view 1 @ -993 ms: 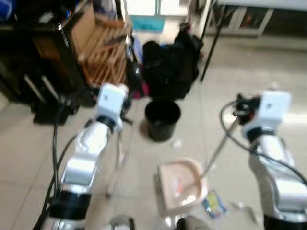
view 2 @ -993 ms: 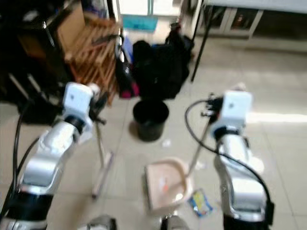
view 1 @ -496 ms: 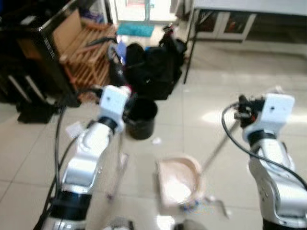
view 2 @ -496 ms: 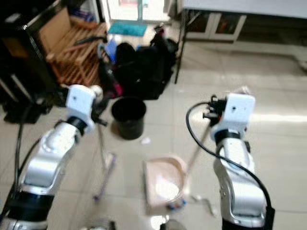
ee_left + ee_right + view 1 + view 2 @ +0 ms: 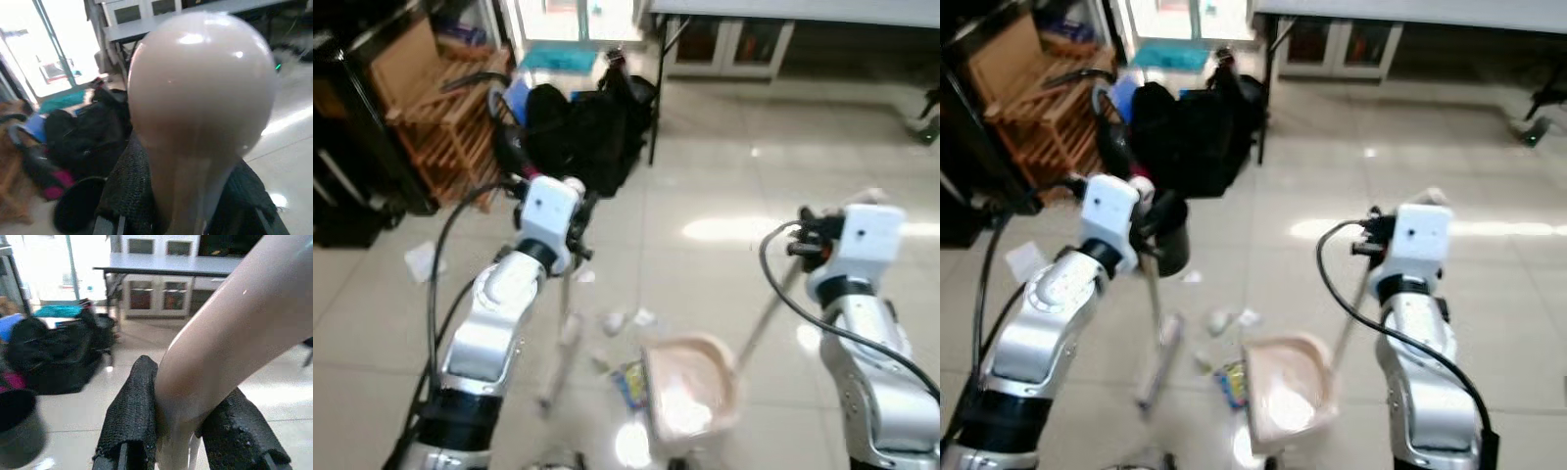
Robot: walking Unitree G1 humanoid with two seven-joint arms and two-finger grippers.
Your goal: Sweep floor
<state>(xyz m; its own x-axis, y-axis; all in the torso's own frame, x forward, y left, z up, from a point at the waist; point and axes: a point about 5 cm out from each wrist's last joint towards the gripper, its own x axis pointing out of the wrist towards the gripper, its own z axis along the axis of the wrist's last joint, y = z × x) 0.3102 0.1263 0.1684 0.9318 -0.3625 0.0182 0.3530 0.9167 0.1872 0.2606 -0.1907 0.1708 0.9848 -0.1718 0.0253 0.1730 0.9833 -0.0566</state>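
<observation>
My left gripper [image 5: 576, 221] is shut on the top of a pale broom handle [image 5: 565, 305], whose rounded end [image 5: 200, 93] sits between the black fingers [image 5: 128, 188]. The broom's head [image 5: 1157, 360] rests on the tiles. Over on the other side, my right gripper [image 5: 806, 241] is shut on the long beige handle [image 5: 215, 357] of a pinkish dustpan [image 5: 693, 396], which lies on the floor between my arms. White scraps [image 5: 613, 321] and a blue and yellow wrapper [image 5: 628, 384] lie between the broom and the dustpan.
A black bin [image 5: 1173, 247] stands just behind my left gripper. Black bags [image 5: 576, 125] and a wooden rack [image 5: 429, 108] crowd the far left beside a table leg [image 5: 655, 98]. A sheet of paper [image 5: 419, 260] lies at the left. Glossy tiles stretch to the right.
The whole view has swung right, so the bin and bags sit further left. The dustpan now lies right of the wrapper, which was on its right a second ago.
</observation>
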